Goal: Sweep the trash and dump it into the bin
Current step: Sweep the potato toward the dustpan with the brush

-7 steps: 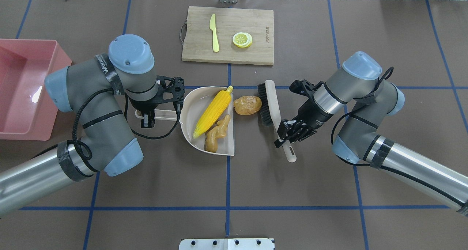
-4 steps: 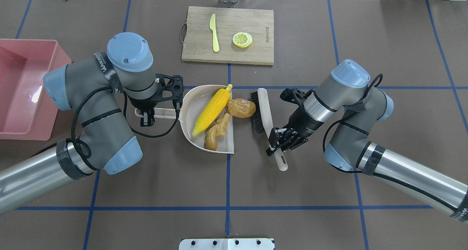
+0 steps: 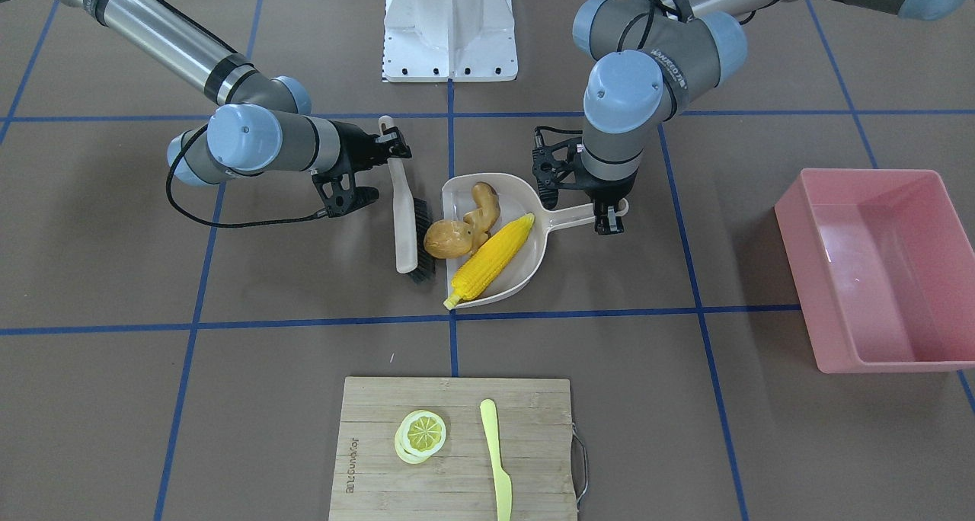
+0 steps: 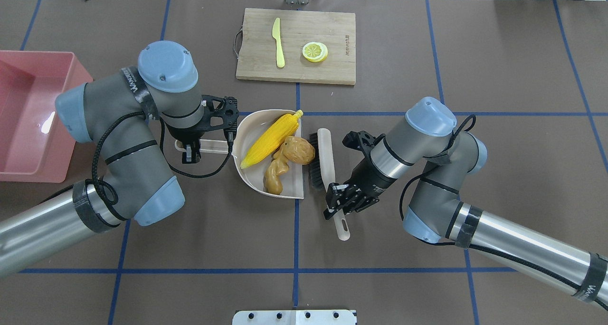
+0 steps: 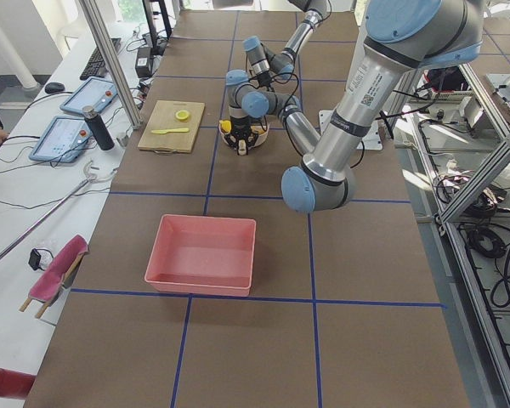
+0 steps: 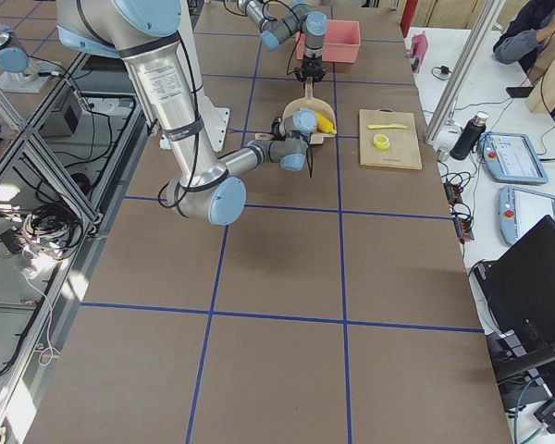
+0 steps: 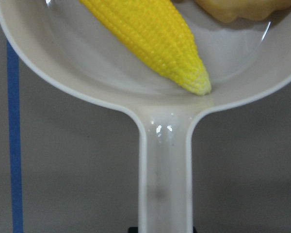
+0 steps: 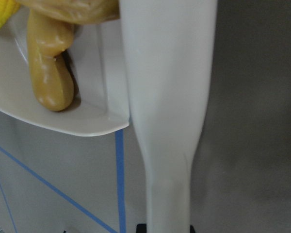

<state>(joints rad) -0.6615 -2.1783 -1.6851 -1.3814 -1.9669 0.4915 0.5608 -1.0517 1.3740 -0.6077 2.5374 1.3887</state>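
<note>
The yellow corn cob (image 4: 270, 139), the tan potato (image 4: 299, 150) and the knobbly ginger piece (image 4: 275, 173) lie in the beige dustpan (image 4: 251, 125). The potato sits just inside the pan's open edge, against the ginger. My left gripper (image 4: 190, 147) is shut on the dustpan's handle (image 7: 165, 170). My right gripper (image 4: 341, 201) is shut on the handle of a white brush (image 4: 325, 158). The brush's black bristles stand against the pan's open edge. The pink bin (image 4: 28, 116) stands empty at the table's left end, apart from the pan.
A wooden cutting board (image 4: 297, 44) at the far middle carries a yellow-green plastic knife (image 4: 278, 42) and a lemon slice (image 4: 314, 52). The robot's white base plate (image 4: 294, 317) is at the near edge. My left arm's elbow lies between the dustpan and the bin.
My right gripper has moved the brush to the left and pushed the potato into the dustpan. The corn and the ginger have shifted deeper into the pan. My left gripper has stayed put.
</note>
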